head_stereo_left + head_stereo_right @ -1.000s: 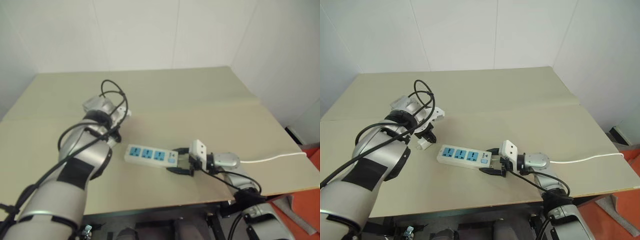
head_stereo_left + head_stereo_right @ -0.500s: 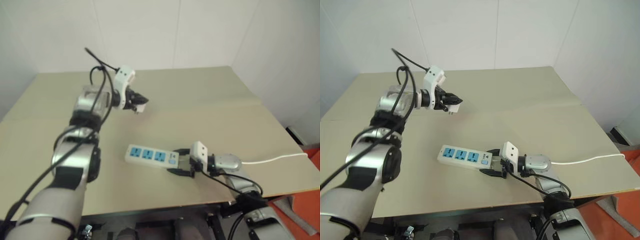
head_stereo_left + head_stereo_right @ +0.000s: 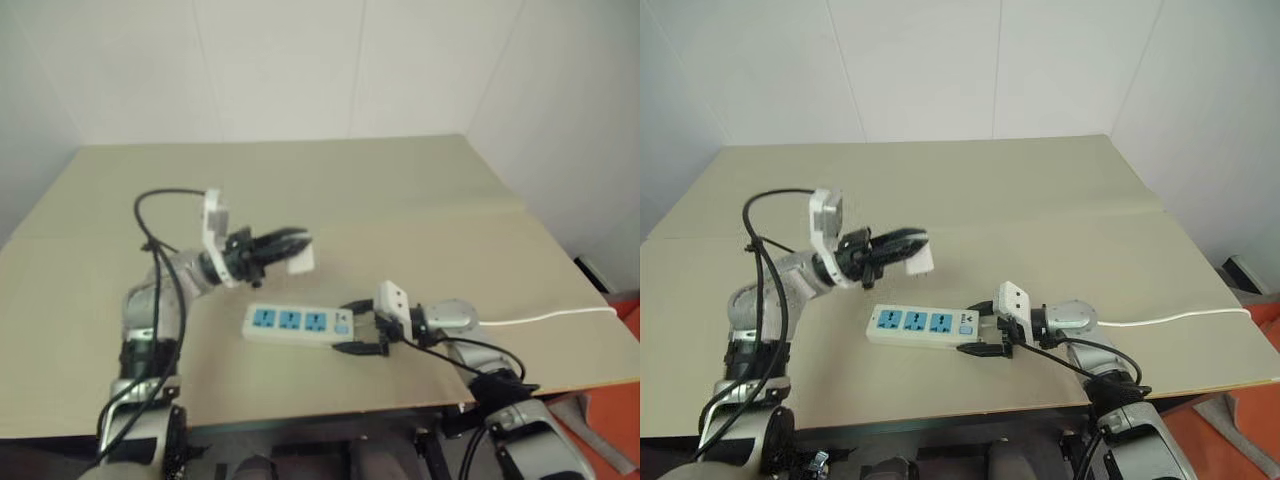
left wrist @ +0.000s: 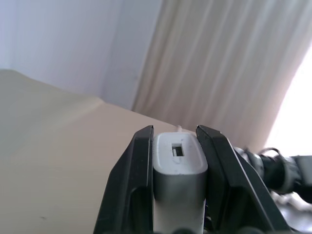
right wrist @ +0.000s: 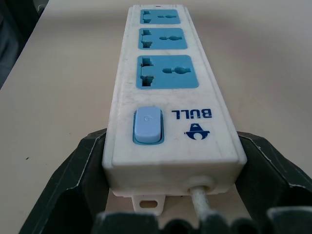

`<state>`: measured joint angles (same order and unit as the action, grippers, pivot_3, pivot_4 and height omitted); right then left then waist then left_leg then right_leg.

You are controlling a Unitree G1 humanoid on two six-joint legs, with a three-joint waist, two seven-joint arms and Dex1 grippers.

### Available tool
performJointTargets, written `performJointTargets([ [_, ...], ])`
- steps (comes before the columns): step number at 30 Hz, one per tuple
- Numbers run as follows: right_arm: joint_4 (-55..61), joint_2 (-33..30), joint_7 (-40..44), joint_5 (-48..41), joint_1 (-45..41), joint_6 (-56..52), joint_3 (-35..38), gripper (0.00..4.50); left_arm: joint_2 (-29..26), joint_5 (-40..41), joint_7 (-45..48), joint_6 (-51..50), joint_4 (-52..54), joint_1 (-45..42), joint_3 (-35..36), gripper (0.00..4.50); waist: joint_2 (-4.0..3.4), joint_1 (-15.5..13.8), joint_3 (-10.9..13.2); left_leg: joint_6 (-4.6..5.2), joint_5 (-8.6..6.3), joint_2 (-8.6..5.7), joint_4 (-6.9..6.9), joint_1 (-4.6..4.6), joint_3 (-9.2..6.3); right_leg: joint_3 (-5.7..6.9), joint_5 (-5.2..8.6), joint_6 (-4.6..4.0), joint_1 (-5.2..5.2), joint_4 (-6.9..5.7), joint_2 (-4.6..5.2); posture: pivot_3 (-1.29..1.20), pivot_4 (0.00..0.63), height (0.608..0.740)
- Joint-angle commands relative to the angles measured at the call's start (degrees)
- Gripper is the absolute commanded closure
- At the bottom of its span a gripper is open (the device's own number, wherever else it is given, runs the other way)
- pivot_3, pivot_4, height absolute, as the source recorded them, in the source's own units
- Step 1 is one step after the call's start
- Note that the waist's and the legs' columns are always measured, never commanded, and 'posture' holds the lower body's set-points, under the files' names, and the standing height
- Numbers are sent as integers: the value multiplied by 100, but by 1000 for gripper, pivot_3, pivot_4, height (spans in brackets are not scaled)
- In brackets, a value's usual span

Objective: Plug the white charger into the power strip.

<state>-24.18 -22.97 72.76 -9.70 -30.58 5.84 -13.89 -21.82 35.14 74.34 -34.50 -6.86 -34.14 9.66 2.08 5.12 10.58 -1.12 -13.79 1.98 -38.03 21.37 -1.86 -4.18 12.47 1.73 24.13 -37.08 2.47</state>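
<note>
At the left of the head views, the left gripper (image 3: pixel 902 243) hangs above the beige table (image 3: pixel 1040 190), its black fingers pointing toward the right of the frame. They are closed tight on the white charger (image 3: pixel 921 260), which juts out at their tips, clear of the tabletop. In the left wrist view the charger (image 4: pixel 179 165) sits squarely between the two black fingers (image 4: pixel 134 185), pressed on both sides, with a small rectangular port showing on its outward end. A black cable (image 3: pixel 765 200) loops up behind this arm.

Just below and slightly right of the charger in the head views, near the frame's centre, the power strip (image 3: pixel 918 325) lies flat on the table, its length running left to right, with three blue socket faces in a row and the switch at its right end. The charger is above the strip's right half but not touching it.

At that switch end comes the right gripper (image 3: pixel 985 333), pointing toward the left of the frame. Its fingers stand wide, one on each long side of the strip. The right wrist view shows the power strip (image 5: pixel 165 97) held between them, with the pale blue switch (image 5: pixel 147 125) nearest the camera.

From there a thin white cord (image 3: pixel 1180 318) runs off across the table to the right edge of the frame.
</note>
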Motion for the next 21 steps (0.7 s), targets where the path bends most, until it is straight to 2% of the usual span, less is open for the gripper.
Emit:
performJointTargets([
  [1, -211, 124, 86, 168, -24, 57, -217, 1056, -164, 258, 690, 209, 108, 27, -237, 3486, 1, -1, -1, 0, 0, 0, 0, 0, 0, 0, 0, 0, 0, 0, 0, 0, 150, 740],
  [9, -142, 194, 31, 229, 112, 116, -274, 1056, 3, -265, 1298, 1516, -502, 138, -841, 3486, 4, 43, -5, 0, 0, 2, 1, -10, 0, -1, 1, -2, -8, 1, -4, 0, 150, 740],
  [15, 49, 156, 12, 221, 208, 21, -278, 1056, 236, -319, 1583, 2239, -1010, 28, -892, 3486, 5, 41, -6, 1, 0, 2, 3, -8, 0, -1, 1, -2, -7, 3, -4, 0, 150, 740],
  [21, 147, 137, -34, 218, 249, -23, -267, 1056, 59, -425, 1816, 2820, -1649, -174, -1265, 3486, 5, 38, -6, 1, 0, 1, 3, -6, 0, -1, 2, -1, -7, 6, -4, 0, 150, 740],
])
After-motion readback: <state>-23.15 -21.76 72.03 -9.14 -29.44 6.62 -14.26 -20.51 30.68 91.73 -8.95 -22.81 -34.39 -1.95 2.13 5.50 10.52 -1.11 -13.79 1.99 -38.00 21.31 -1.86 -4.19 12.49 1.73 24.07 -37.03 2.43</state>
